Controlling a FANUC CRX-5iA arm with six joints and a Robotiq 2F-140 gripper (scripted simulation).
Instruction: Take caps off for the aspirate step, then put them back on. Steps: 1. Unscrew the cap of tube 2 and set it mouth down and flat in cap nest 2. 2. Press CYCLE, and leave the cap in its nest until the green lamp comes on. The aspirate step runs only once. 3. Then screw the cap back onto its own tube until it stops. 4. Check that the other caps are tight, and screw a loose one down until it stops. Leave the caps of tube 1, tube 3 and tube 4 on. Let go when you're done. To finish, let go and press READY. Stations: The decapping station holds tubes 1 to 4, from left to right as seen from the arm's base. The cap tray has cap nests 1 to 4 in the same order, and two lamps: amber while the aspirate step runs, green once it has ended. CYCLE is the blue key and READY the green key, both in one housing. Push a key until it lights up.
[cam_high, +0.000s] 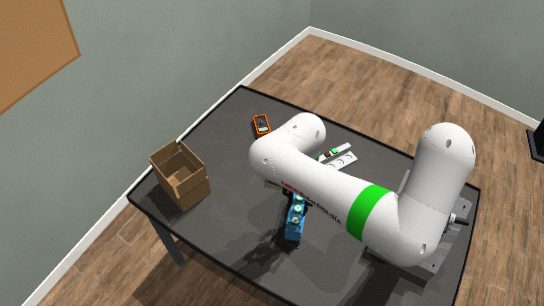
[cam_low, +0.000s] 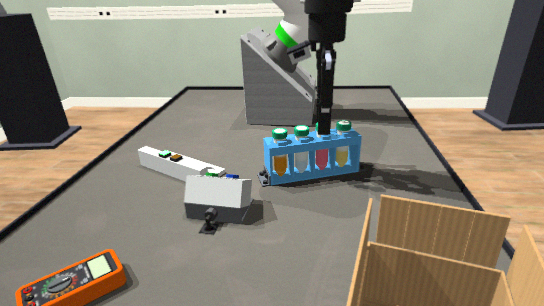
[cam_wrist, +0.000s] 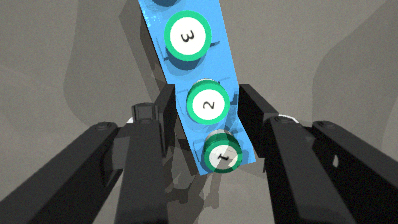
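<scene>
The blue decapping station (cam_wrist: 200, 75) holds green-rimmed white caps marked 3 (cam_wrist: 188, 37), 2 (cam_wrist: 208, 104) and 1 (cam_wrist: 222, 157), all seated on their tubes. My gripper (cam_wrist: 207, 99) is open and straddles cap 2, one finger on each side with a small gap to the cap. In the exterior view the fingers (cam_low: 324, 125) hang straight down over the second tube from the right of the rack (cam_low: 312, 157) and partly hide its cap. The white cap tray (cam_low: 175, 162) lies to the left, with no lamp lit. The grey key housing (cam_low: 217, 197) carries the green key (cam_low: 214, 173) and the blue key (cam_low: 231, 175).
A cardboard box (cam_low: 435, 253) stands at the near right in the exterior view. An orange multimeter (cam_low: 70, 282) lies at the near left. The arm's grey base block (cam_low: 275, 85) rises behind the rack.
</scene>
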